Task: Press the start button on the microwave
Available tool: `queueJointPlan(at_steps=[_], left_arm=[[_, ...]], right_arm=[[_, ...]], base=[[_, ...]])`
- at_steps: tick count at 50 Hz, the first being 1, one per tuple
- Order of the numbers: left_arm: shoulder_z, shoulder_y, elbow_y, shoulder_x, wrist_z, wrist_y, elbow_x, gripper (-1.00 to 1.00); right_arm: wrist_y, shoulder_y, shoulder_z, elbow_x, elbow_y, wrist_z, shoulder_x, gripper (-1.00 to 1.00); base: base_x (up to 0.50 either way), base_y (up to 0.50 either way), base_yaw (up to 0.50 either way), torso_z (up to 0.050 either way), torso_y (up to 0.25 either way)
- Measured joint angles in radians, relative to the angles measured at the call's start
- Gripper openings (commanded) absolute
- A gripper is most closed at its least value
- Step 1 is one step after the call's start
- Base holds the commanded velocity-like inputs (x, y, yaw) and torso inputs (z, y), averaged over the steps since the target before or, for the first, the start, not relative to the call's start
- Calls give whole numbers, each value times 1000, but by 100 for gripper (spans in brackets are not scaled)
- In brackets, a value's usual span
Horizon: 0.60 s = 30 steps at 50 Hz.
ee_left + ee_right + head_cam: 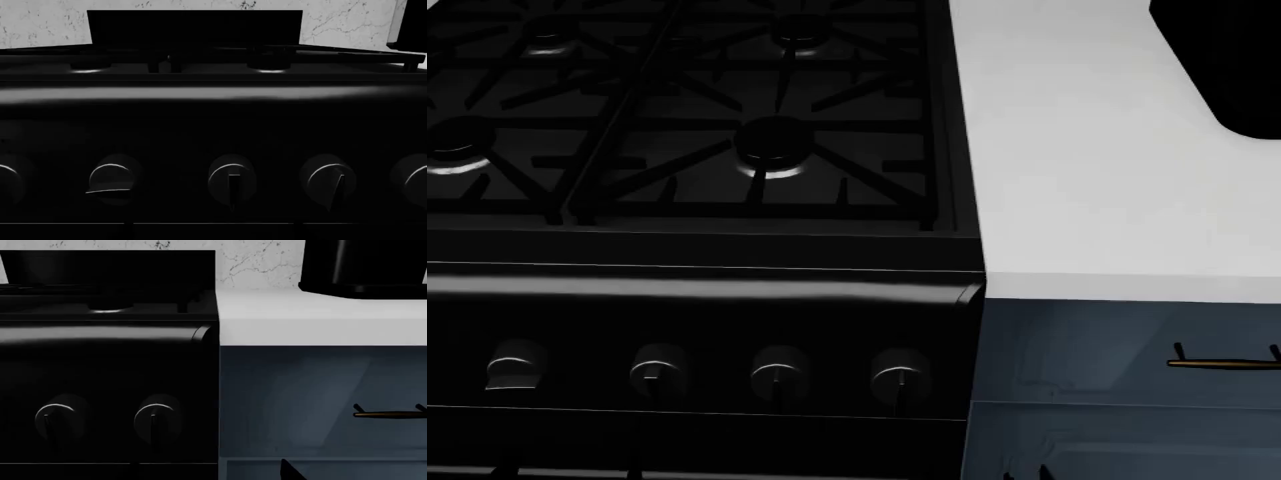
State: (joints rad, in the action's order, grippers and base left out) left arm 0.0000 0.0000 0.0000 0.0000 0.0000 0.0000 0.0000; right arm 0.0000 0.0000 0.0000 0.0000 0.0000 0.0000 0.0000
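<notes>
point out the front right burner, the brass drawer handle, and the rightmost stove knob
front right burner (771,137), head view, on its round cap.
brass drawer handle (1224,363), head view, on its bar.
rightmost stove knob (897,374), head view, on its face.

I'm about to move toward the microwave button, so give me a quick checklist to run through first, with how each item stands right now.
1. Start button in sight: not ok, no view shows it.
2. Microwave located: cannot tell; a dark appliance sits on the white counter, only partly in frame.
3. Grippers visible: not ok, neither shows in any view.
4. Arms away from the stove knobs: cannot tell, though both wrist cameras face the stove front closely.
5. Counter path to the appliance: ok, the visible surface is bare.
6. Drawer handle out of the way: cannot tell.
</notes>
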Motion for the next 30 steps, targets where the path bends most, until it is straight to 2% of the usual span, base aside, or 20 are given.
queueJointPlan(at_steps=[18,30], left_arm=[[102,-3,13,-84,-107,-3,-74,100],[128,3,153,-118,-142,-88,-87,100]], right_arm=[[2,-8,-42,39,-19,45,35,100],[56,-24,-78,42,-170,75,66,100]], base=[[0,0,0,0,0],[0,0,0,0,0]])
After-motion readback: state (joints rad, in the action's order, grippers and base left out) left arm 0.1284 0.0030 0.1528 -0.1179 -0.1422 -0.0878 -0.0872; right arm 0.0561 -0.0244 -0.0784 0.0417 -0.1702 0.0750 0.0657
